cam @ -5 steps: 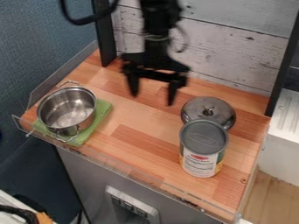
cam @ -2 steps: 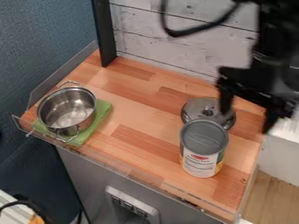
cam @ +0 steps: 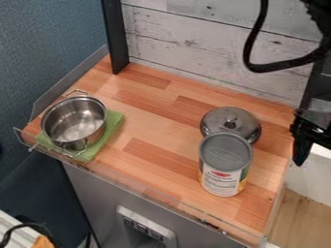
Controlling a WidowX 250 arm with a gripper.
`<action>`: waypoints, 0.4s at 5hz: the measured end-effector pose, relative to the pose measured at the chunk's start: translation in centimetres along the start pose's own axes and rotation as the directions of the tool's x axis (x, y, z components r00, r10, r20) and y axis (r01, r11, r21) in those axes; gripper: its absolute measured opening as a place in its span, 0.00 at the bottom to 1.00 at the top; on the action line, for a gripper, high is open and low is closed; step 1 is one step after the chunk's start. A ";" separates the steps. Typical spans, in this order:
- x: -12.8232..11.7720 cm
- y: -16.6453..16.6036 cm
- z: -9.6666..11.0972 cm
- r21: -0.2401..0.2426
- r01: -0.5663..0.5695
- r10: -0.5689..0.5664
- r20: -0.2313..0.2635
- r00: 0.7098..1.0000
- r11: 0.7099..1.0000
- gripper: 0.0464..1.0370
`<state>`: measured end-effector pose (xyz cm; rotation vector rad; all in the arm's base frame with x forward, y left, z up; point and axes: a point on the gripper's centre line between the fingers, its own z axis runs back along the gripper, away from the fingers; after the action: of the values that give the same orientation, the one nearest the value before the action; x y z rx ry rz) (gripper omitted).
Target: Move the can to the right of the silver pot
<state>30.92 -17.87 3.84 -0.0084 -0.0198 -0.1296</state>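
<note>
The can stood upright in the right-hand part of the worktop, nearer the right edge than the left and short of the front right corner. The silver pot sat well apart from it, close to the front left corner, on a green cloth. As seen from the front edge, the can was therefore on the pot's right side, so the placing the task asked for looked to be met in broad terms. If a spot right beside the pot was wanted, that part remained to be done, with a long stretch of bare wood between the two. A metal lid lay just behind the can, toward the back right corner; whether they touched could not be told. The can was off to the left of the claw and looked lower than it, with a gap between them. The claw hung by the worktop's right edge, toward the back right corner, and did not have hold of the can. It was spread open. Any further shift would have called for bringing it back over the can without knocking the lid.
</note>
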 end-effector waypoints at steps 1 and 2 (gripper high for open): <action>-0.8 1.4 -1.7 -0.004 -0.055 0.055 -0.070 0.996 0.998 0.96; -1.1 4.5 -2.5 0.019 -0.136 0.137 -0.102 0.985 0.991 0.96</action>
<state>30.43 -13.25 1.24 0.0085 0.0829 0.0074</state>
